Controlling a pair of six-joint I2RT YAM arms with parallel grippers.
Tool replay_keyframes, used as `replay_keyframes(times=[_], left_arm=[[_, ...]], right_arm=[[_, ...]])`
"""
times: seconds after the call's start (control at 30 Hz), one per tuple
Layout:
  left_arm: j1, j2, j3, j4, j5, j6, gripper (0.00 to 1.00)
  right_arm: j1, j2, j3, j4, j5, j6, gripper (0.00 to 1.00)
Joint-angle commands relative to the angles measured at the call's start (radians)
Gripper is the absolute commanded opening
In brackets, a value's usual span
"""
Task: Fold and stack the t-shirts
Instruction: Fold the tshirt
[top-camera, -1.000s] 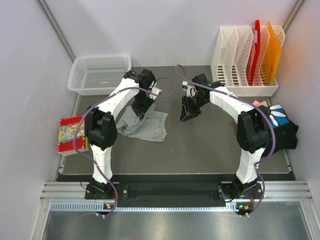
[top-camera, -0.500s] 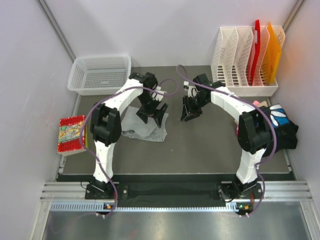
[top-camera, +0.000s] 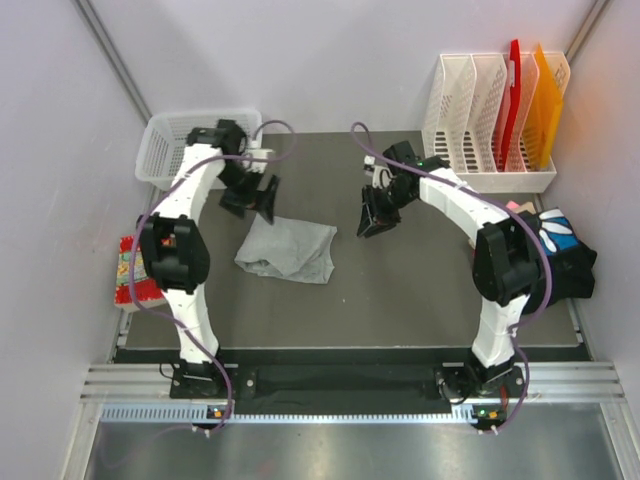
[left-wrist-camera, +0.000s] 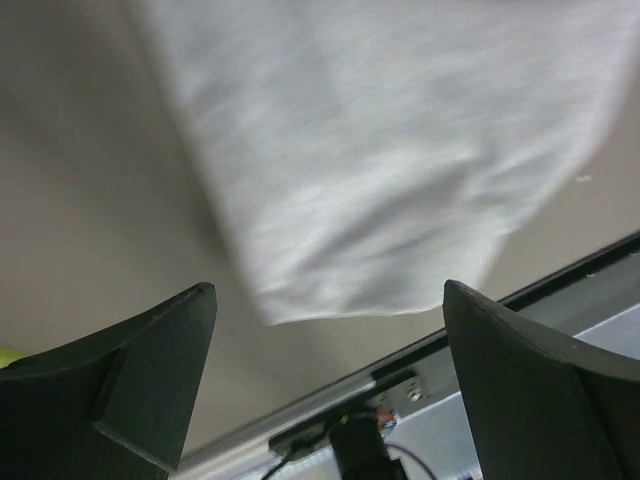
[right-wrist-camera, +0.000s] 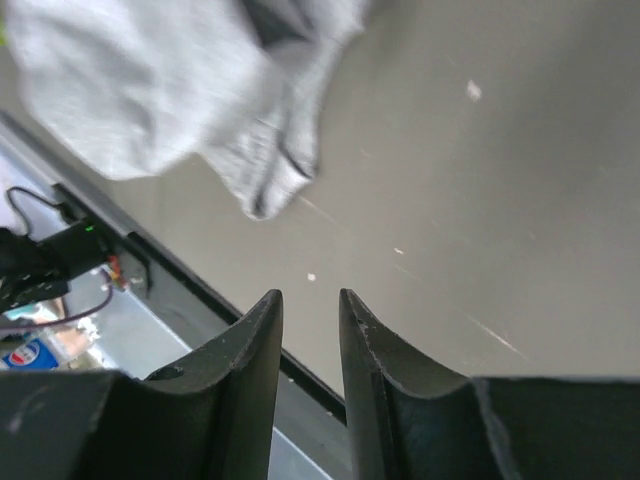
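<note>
Crumpled grey t-shirt (top-camera: 288, 250) flat on table (top-camera: 400, 290)
</note>
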Motion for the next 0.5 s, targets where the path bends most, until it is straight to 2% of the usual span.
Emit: replay_keyframes(times=[0.0,0.07,0.17,0.33,0.47], left_arm=[[0.076,0.01,-0.133,-0.155,-0.053,0.069,0.98],[0.073,0.01,-0.224,-0.096,-0.025,0.077,0.98],[0.027,0.028,-0.309,-0.05,-0.039,0.083,0.97],[-0.074,0.082,-0.389,-0.003,-0.111,0.103,0.95],[-0.111,0.111,-0.464,0.028,-0.182,0.108,0.94]], right_arm=[[0.063,0.098,0.241,-0.002,-0.075,0.028,0.3],[0.096,0.157,0.368,-0.03,-0.095,0.035,0.3],[0.121,0.241,0.458,-0.041,-0.13,0.07,0.3],[0.123,0.284,0.459,-0.007,-0.176,0.108,0.3],[0.113,0.315,0.427,0.042,-0.263,0.145,0.3]])
